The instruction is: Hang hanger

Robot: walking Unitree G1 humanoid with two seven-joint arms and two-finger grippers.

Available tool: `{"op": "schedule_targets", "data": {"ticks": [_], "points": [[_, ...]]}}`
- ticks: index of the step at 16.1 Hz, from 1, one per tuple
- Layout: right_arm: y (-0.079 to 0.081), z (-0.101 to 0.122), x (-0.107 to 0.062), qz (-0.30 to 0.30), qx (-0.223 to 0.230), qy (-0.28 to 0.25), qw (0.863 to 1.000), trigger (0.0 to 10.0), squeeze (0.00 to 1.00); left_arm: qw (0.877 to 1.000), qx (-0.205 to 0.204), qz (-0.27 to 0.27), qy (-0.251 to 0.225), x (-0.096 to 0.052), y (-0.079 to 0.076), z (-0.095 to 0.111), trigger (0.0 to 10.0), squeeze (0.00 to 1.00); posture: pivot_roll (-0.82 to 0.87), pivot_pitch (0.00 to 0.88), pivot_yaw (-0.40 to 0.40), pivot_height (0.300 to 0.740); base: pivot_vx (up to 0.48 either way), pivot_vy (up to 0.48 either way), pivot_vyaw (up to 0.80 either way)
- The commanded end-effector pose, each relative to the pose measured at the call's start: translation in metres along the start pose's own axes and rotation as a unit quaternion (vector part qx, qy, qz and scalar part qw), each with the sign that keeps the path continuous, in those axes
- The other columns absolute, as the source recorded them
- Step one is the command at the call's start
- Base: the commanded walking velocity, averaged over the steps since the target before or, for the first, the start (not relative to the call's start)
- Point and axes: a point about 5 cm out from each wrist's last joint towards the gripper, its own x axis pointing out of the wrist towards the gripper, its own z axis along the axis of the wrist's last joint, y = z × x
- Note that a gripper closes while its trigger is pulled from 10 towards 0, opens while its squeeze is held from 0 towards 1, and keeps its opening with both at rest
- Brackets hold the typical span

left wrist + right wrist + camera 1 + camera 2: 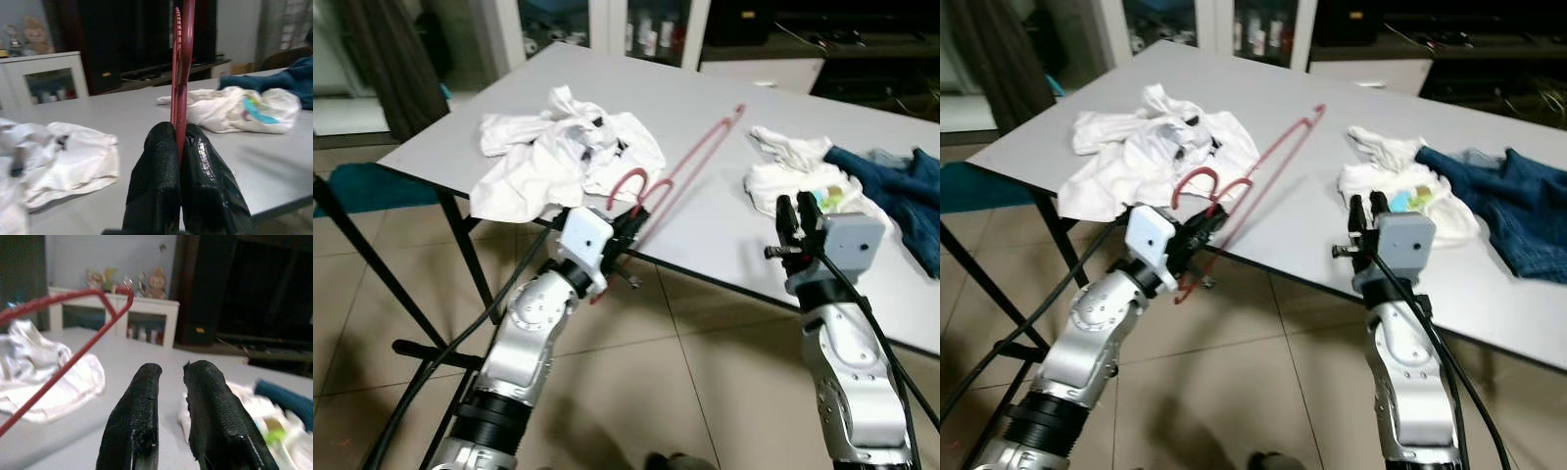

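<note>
Hanger pinched in left gripper, held above the tabletop

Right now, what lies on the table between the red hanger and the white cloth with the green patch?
Nothing: between the red hanger and the white cloth the grey table is bare, seen in both eye views.

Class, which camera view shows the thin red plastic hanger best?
The left eye view: the thin red plastic hanger shows whole, hook to far corner, over the grey table, held by the left gripper. Right eye view shows much the same. The left wrist view sees it edge-on; the right wrist view catches one corner.
</note>
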Motion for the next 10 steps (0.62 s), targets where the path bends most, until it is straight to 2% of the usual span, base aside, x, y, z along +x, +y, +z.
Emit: {"op": "schedule_targets", "data": {"ticks": [1, 4, 10], "points": [[-0.0035, 0.0007, 0.0003, -0.004, -0.005, -0.004, 1.000, 10.0, 0.00, 1.000, 0.002, -0.003, -0.009, 0.0030, -0.0036, 0.0056, 10.0, 0.00, 0.01, 0.000, -0.013, 0.723, 0.000, -0.244, 0.00], [-0.0035, 0.0010, 0.0009, -0.003, -0.002, -0.004, 1.000, 10.0, 0.00, 1.000, 0.002, -0.001, -0.009, 0.0032, -0.0036, 0.0055, 10.0, 0.00, 0.01, 0.000, -0.013, 0.723, 0.000, -0.266, 0.00], [-0.0041, 0.0008, 0.0015, -0.005, -0.003, -0.004, 1.000, 10.0, 0.00, 1.000, 0.003, -0.005, -0.009, 0.0040, -0.0040, 0.0057, 10.0, 0.00, 0.00, 0.000, -0.007, 0.723, 0.000, -0.427, 0.00]]}}
